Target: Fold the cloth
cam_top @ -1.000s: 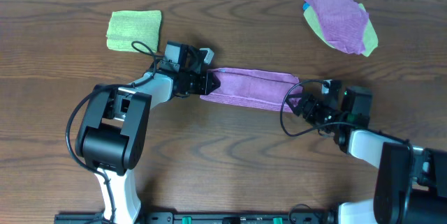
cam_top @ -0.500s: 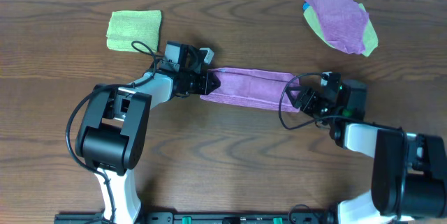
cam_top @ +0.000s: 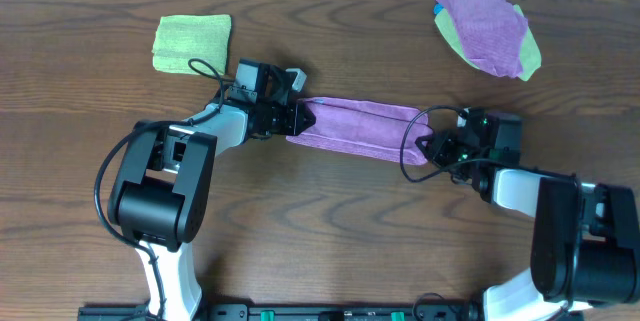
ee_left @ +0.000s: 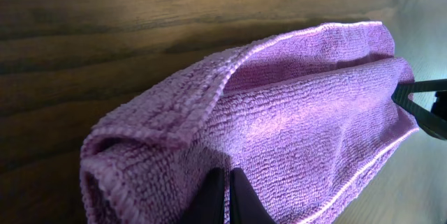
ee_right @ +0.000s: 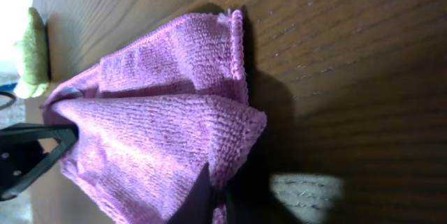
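Cloth (cam_top: 358,127), purple-pink and fuzzy, lies as a long narrow band across the middle of the table (cam_top: 330,231). Its long axis runs left to right, dipping slightly toward my right. I hold it at its 2 short ends: my left gripper (cam_top: 297,119) is clamped on the left end, and my right gripper (cam_top: 425,146) is pinched shut on the right end. Each end sits straight ahead of its own fingers, so neither arm is nearer. It is already doubled over, with stitched hems showing and a loose, puffy fold along 1 edge. I judge the coming fold must carry 1 end toward the other along that axis.
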Robot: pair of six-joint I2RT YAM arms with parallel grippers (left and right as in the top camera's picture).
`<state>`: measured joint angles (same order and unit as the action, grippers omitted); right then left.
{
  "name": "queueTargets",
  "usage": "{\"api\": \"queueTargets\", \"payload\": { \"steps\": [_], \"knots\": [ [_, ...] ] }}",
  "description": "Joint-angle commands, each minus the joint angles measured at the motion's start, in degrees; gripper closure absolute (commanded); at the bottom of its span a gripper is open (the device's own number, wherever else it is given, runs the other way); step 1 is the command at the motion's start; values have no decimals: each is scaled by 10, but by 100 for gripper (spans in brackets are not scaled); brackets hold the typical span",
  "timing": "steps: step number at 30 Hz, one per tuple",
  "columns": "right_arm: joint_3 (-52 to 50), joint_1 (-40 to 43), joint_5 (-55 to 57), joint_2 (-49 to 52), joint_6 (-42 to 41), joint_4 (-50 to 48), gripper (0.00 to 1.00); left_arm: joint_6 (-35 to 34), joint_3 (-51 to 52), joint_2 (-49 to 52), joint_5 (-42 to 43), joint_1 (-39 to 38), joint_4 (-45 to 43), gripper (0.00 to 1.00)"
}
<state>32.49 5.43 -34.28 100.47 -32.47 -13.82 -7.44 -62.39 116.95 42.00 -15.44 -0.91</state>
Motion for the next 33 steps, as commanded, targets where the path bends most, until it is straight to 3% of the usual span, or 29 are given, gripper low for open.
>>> {"api": "queueTargets", "payload": {
  "steps": [1,15,26,33],
  "knots": [
    [-13,-6,58,34,9,26,99,6,-8,9,0,-1,0,94],
    [144,-36,38,33,48,147,99,-3,-8,9,0,-1,0,94],
    [303,-82,104,33,116,337,99,-3,-8,9,0,-1,-2,94],
    [328,-123,103,32,118,360,99,-21,-8,9,0,-1,-20,94]
  ]
}}
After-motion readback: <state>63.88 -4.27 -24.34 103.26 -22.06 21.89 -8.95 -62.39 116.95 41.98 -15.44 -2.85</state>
